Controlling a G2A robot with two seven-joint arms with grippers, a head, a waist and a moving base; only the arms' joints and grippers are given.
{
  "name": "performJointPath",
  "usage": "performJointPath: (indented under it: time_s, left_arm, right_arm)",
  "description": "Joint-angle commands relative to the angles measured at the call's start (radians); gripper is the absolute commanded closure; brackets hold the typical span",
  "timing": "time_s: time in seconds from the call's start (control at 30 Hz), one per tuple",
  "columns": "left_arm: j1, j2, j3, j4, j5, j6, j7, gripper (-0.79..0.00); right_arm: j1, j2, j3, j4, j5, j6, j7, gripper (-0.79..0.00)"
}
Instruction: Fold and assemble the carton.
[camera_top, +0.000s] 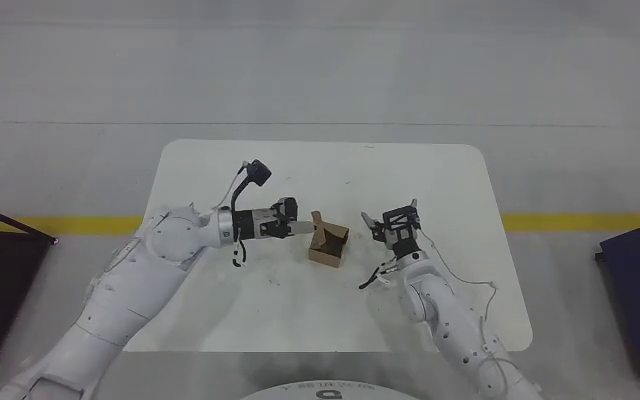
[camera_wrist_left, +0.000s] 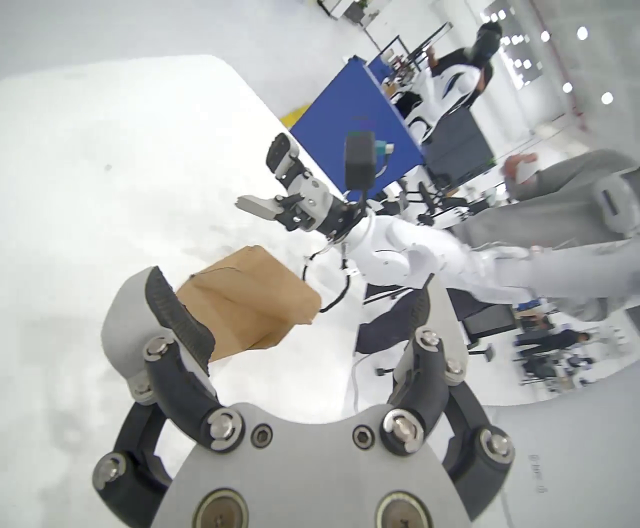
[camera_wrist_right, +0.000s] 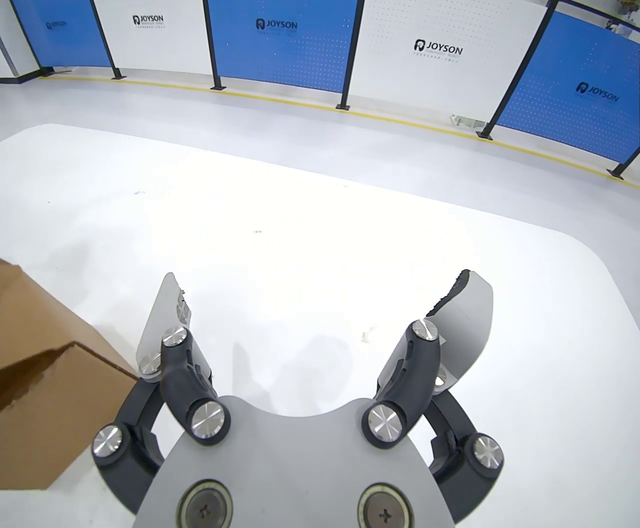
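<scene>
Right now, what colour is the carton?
The carton is plain brown; the left wrist view shows it best.

- A dark logo with a line of lettering sits on the white wall panels (camera_wrist_right: 438, 47).
- Same logo and lettering again on the blue wall panels (camera_wrist_right: 276, 24), one per panel.

Small brown cardboard carton (camera_top: 328, 242), top open, mid white rounded table (camera_top: 450, 180). Left gripper (camera_top: 303, 229) at its flap; right gripper (camera_top: 391, 214) near, spread.
</scene>
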Motion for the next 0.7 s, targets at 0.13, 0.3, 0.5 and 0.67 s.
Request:
performJointPath:
  time_s: [0.13,0.3,0.5,0.67]
  left_arm:
    - [-0.047,-0.014,0.046,0.075,-0.065,0.092,-0.045,-0.514]
    - [-0.072,-0.025,0.078,0.138,-0.051,0.136,-0.036,-0.366]
    - [-0.087,-0.033,0.099,0.166,-0.048,0.137,-0.046,-0.265]
    - [-0.092,-0.038,0.105,0.181,-0.075,0.132,-0.05,-0.262]
  right_arm:
    - [-0.034,0.002,0.027,-0.021,-0.013,-0.014,0.009,-0.785]
    - [-0.042,-0.003,0.028,-0.029,-0.028,-0.022,0.017,-0.785]
    - [-0.036,-0.011,0.019,-0.022,-0.042,-0.03,0.023,-0.785]
    - [-0.03,-0.018,0.016,-0.015,-0.049,-0.034,0.023,-0.785]
